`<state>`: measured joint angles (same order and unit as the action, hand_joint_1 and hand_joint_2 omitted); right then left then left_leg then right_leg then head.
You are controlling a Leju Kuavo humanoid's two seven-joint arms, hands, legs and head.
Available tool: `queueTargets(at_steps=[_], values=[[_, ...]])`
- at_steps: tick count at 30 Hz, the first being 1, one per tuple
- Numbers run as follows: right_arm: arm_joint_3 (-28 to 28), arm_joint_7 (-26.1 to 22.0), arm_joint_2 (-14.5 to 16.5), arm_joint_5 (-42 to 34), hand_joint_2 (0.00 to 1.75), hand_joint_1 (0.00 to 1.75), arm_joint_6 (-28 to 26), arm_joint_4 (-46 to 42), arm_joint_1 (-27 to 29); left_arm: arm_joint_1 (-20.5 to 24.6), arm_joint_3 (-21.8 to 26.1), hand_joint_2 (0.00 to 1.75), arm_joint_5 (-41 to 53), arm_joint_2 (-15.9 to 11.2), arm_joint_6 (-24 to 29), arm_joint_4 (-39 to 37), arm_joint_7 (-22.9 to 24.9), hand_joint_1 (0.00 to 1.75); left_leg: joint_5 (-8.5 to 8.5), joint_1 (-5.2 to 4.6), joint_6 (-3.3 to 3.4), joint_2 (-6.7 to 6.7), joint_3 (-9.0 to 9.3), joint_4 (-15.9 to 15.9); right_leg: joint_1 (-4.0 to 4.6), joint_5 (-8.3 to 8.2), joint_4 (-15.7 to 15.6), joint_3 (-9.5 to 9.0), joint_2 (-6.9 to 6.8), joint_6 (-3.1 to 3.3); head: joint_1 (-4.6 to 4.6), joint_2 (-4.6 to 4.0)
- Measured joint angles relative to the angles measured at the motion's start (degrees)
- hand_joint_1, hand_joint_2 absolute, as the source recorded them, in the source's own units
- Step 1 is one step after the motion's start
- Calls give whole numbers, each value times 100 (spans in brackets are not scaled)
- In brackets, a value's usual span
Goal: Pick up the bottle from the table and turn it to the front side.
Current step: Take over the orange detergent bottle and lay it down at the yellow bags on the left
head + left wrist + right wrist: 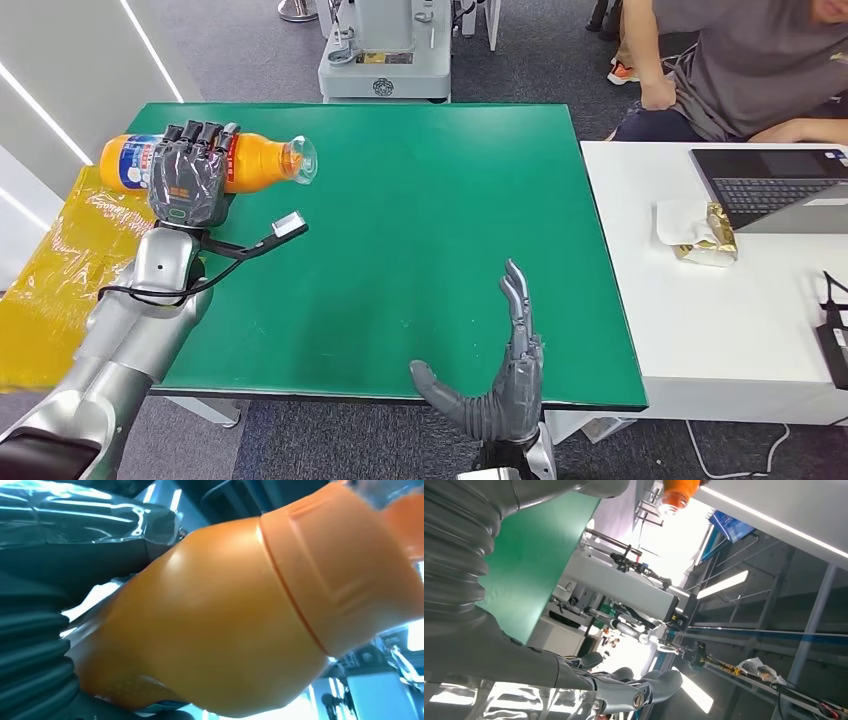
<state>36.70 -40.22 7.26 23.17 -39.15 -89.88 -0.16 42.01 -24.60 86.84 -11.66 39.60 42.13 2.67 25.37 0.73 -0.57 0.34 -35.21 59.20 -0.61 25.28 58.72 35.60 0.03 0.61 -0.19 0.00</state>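
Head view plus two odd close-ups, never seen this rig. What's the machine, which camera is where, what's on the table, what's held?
It is a humanoid robot with two silver arms and many-fingered hands. The wide picture comes from a camera high on its body, looking down at a green table. The other two come from cameras at each wrist, so they appear turned.

The left hand grips an orange bottle, lying sideways with its neck pointing right; the left wrist view shows that bottle up close. The right hand is open, fingers apart, at the table's near edge.

On the white desk beside it sit a laptop and a gold packet. A person sits behind it.
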Motion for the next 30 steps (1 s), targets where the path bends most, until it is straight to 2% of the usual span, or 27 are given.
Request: queueTargets(at_steps=[5, 12, 21, 30], values=[[13, 0, 0, -80, 175, 0, 1, 3, -5, 67, -416, 175, -2, -301, 2, -473, 232, 175, 0, 0, 0, -1, -1, 0, 1, 1, 0, 1, -1, 0, -1, 0], [55, 0, -2, -210, 175, 0, 1, 47, -37, 122, -831, 175, -3, -549, 2, -1130, 223, 175, 0, 0, 0, -1, -1, -2, 1, 1, 0, 2, -2, 1, 1, 0], [143, 0, -26, -296, 175, 0, 1, 137, -89, 110, -1051, 175, -11, -651, -11, -1985, 44, 175, 0, 1, -1, -3, -2, -2, 1, 1, 0, 3, -5, 1, 2, 0], [163, 0, -36, -296, 175, 0, 1, 166, -101, 111, -1071, 175, -12, -670, -24, -2187, 27, 175, 0, 1, -1, -3, -3, -3, 1, 2, 0, 3, -4, 2, 1, 0]])
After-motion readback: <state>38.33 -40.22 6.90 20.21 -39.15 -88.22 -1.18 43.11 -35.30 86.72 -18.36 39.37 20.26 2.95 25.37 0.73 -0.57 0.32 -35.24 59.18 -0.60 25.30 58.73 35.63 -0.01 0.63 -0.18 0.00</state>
